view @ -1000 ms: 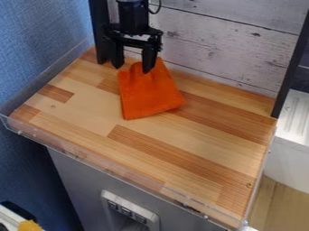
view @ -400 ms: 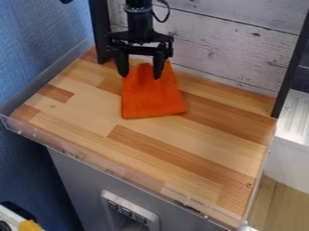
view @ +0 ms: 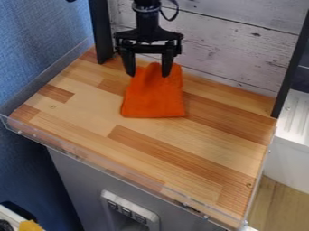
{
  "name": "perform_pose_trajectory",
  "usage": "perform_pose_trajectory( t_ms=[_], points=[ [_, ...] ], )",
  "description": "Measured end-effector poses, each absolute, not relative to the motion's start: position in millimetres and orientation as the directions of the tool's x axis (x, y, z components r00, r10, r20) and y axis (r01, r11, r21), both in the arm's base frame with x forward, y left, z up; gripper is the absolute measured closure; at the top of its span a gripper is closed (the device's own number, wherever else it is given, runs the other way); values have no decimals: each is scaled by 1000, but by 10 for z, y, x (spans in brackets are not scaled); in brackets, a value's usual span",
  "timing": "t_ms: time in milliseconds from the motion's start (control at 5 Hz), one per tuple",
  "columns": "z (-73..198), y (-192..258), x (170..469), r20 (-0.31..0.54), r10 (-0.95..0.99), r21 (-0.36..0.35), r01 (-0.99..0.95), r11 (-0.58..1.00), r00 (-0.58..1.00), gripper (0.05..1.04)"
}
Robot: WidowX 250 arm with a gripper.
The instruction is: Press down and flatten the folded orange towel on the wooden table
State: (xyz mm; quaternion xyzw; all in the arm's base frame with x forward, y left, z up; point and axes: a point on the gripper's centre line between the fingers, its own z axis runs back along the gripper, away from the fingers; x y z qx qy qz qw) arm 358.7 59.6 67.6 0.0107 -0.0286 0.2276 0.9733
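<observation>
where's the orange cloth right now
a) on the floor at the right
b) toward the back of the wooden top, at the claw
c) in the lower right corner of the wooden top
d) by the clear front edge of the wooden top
b: the orange cloth lies toward the back of the wooden top, its upper end at the claw.

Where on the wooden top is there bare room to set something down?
The widest bare patch of wooden top lies between the orange cloth and the clear lip nearest the camera. Another lies picture-left of the cloth, toward the blue wall. It is crowded at the cloth's far end, under the hand.
</observation>
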Motion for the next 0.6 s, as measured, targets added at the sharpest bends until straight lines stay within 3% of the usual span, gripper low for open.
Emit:
perform_pose_trajectory(
  t_ms=[200, 400, 600],
  points=[
    [701, 595, 3681, 77, 468, 2, -469, 883, 881, 422],
    [581, 603, 3703, 42, 487, 16, -488, 873, 872, 721],
    [468, 610, 3703, 24, 493, 27, -494, 869, 869, 932]
  ],
)
